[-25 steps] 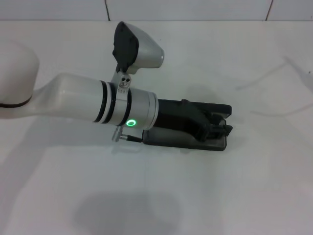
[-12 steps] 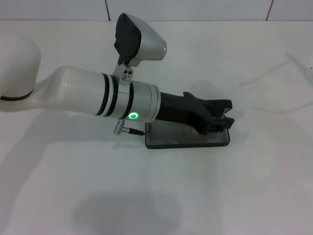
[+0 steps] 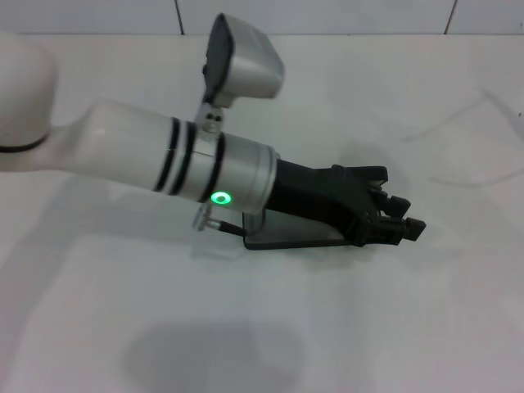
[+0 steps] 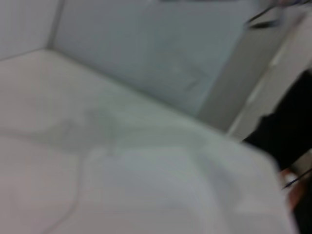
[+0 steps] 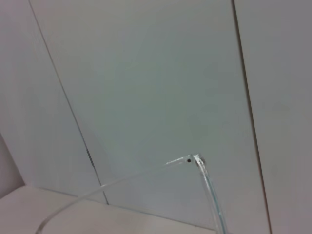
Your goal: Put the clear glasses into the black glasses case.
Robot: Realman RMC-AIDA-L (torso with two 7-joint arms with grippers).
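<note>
The black glasses case (image 3: pixel 282 238) lies at mid-table in the head view, mostly hidden under my left arm. Only its front edge and a dark piece at its far right end show. I cannot tell whether its lid is up. My left gripper (image 3: pixel 396 223) hangs low, just past the case's right end. The shadow of the clear glasses (image 3: pixel 446 123) appears as faint thin lines near the table's right edge. In the right wrist view one clear arm with its hinge (image 5: pixel 192 159) stands against the wall. My right gripper is out of sight.
A tiled wall (image 3: pixel 311 15) runs along the back of the white table (image 3: pixel 246 327). The left arm's white forearm (image 3: pixel 164 160) and its camera housing (image 3: pixel 246 70) span the left half of the head view.
My left gripper has slid right and a little toward the front, from over the case's right end to beyond it. The forearm has followed and turned slightly.
</note>
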